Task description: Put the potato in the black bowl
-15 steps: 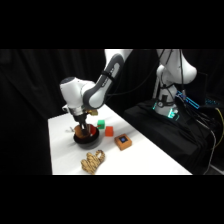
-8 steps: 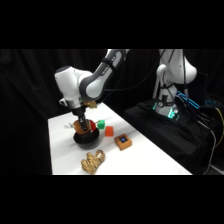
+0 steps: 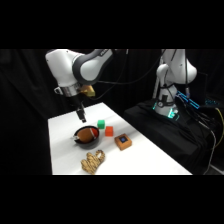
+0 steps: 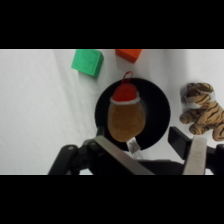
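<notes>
The side camera stands off beside the surface (image 3: 65, 150), looking across and down, far enough to take in most of the arm. The wrist camera sits above the claw (image 4: 155, 150), facing straight down at close range. Both views share the bowl (image 3: 79, 142) (image 4: 157, 107) below the claw.

Rounded orange-brown potato (image 4: 126, 119) with red-and-white cap lies inside the small round matte black bowl (image 4: 158, 108) on the table.
</notes>
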Robot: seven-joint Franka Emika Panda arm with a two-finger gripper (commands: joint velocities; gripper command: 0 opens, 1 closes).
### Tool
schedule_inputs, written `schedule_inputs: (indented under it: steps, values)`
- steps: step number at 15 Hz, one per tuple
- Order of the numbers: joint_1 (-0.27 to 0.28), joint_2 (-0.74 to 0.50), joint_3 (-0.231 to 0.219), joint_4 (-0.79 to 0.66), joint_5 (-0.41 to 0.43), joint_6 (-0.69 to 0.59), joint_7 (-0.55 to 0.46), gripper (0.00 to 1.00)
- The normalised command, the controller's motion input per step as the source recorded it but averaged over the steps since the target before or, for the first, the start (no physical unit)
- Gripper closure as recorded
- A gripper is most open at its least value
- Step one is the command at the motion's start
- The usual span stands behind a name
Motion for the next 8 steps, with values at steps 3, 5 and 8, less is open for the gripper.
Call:
schedule_inputs:
  steps: [3,5,8]
  values:
    - [0.035,-0.20,-0.032,0.09,0.020,-0.26,-0.08,0.00]
    - [0.038,-0.39,-0.032,0.00,0.022,-0.29,-0.08,0.00]
    - [0.043,-0.46,-0.031,-0.09,0.019,-0.23,-0.08,0.00]
